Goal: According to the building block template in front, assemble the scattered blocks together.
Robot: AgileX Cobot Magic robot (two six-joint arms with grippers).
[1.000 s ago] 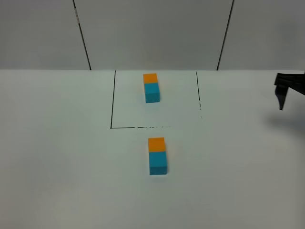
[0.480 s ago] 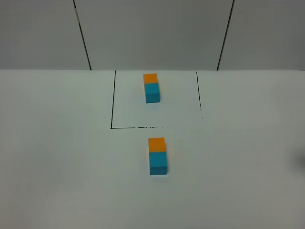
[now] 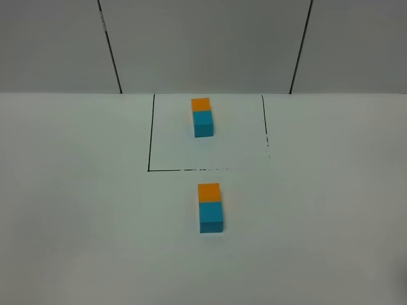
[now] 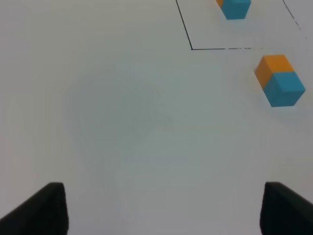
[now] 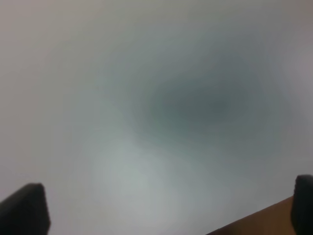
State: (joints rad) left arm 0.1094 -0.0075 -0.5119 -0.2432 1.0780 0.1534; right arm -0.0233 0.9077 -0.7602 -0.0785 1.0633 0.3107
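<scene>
Fingers of the left gripper (image 4: 161, 208) stand wide apart with nothing between them, over bare white counter (image 4: 122, 122); only the two dark tips show in the left wrist view. Ahead of them and off toward the right tip lie the scattered blocks, an orange block (image 4: 272, 68) and a cyan block (image 4: 286, 88), touching face to face, the cyan one nearer the fingers. Farther ahead, inside a black outlined square (image 4: 191, 34), sits the template (image 4: 235, 7), cut off by the frame edge.

Right gripper (image 5: 166, 205) fingers are also spread wide and empty, above blurred counter, with a brown strip (image 5: 259, 220) by one tip; no block is near them.

From the high camera neither gripper shows. Orange (image 3: 208, 192) and cyan (image 3: 211, 217) lie joined just outside the square (image 3: 150, 133), in line with the template (image 3: 202, 117) within it, orange ends both pointing away.
</scene>
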